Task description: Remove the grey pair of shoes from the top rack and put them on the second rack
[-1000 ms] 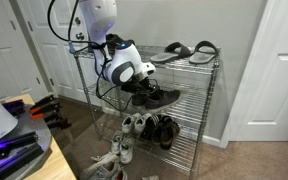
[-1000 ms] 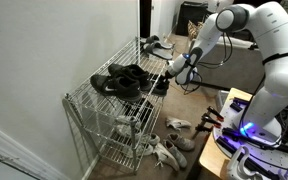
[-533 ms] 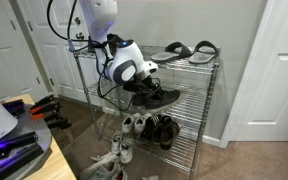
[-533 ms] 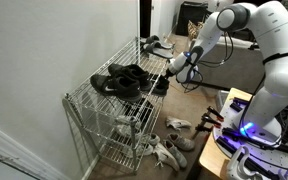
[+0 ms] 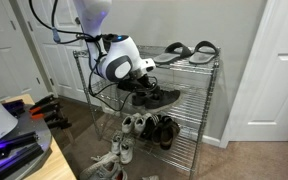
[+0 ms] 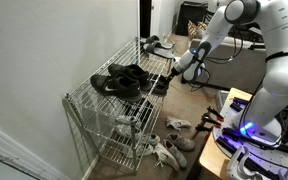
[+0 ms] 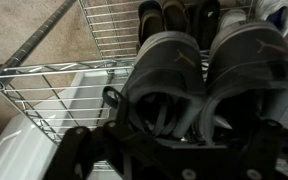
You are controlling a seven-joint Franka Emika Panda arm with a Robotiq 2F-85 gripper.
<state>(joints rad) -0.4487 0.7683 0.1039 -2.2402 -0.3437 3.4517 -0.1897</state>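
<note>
One white robot arm (image 5: 117, 62) reaches in from the left; its black hand (image 5: 146, 68) hangs open, holding nothing. Just below, the grey pair of lace-up shoes (image 5: 152, 96) rests on the second wire surface (image 5: 197, 100). Putting down looks done; next, back away without bumping them.

A plain grey painted wall (image 5: 242, 60) stretches left of the white panelled door (image 5: 282, 70); beige carpet (image 5: 254, 160) lies below it.
</note>
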